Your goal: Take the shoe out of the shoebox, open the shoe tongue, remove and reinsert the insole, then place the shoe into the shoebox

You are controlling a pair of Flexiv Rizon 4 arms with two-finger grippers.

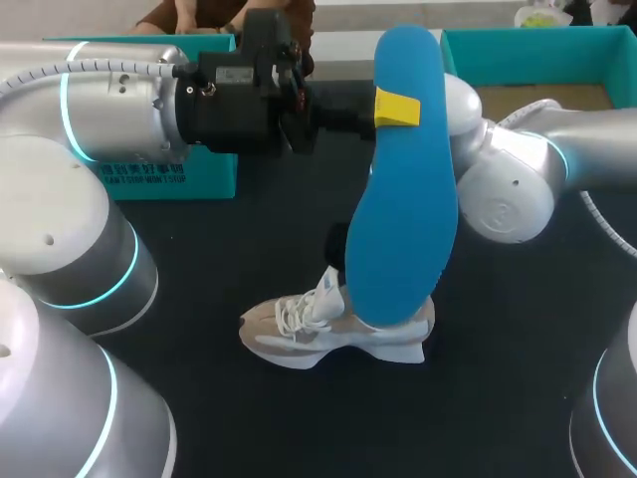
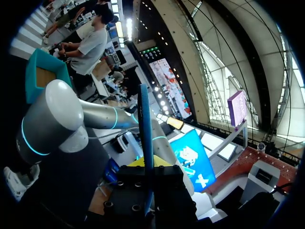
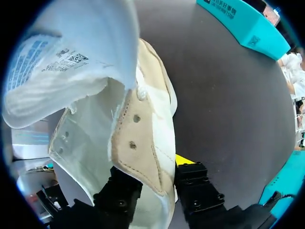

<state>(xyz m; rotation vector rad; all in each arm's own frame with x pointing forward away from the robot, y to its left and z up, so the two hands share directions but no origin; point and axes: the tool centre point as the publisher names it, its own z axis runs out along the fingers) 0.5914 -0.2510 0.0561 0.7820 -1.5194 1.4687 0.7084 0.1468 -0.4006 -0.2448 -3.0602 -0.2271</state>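
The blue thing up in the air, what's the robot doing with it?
That is the insole, the soft pad from inside a shoe. The left gripper holds it up in the air, fully out of the shoe. The shoe sits on the table, and the right gripper pinches its side wall to keep it steady. The box stands at the back of the table. The insole is not yet back in the shoe.

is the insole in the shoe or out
Out: the left gripper holds the blue insole in the air, over the shoe on the table.
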